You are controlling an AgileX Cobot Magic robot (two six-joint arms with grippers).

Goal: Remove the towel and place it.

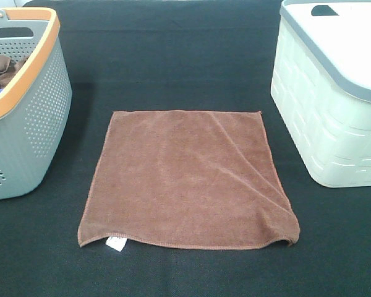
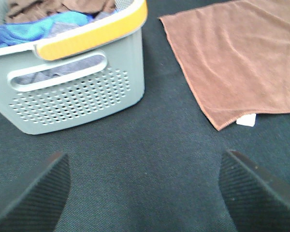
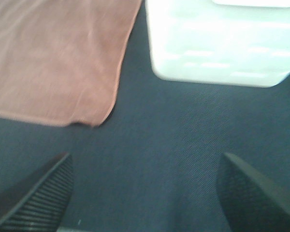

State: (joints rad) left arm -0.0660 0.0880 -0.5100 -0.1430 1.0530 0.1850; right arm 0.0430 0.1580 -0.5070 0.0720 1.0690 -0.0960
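Dark cloth covers the table; the towel lies spread flat between the grey basket and the white bin. Both the left gripper and right gripper stand spread, empty. Spreading looks done; its final spot, arguably, is unclear.

Fuzzy microfibre towel, perforated plastic basket

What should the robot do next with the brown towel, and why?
Probably lower one open pincer, say the left pincer, onto the towel's near corner by the white tag. The towel lies flat on the dark table between the grey basket and the white bin, and both pincers are empty.
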